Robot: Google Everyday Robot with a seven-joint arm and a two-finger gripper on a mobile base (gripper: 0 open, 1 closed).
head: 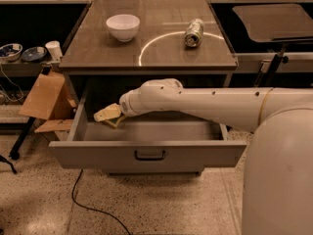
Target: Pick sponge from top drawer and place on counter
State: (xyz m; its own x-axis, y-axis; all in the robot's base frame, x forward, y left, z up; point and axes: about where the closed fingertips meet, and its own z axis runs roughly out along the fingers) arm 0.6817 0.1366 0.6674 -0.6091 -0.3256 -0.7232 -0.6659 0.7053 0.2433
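The top drawer is pulled open below the counter, which has a white arc marked on it. My white arm reaches in from the right. The tan gripper is low inside the drawer's left end, near the left wall. It sits over the spot where the green and yellow sponge lay, so the sponge is partly hidden under it. The gripper is open and does not hold the sponge; I cannot tell whether it touches it.
A white bowl and a metal can lying on its side are on the counter. Cardboard leans left of the drawer. A left shelf holds bowls and a cup. A cable runs on the floor.
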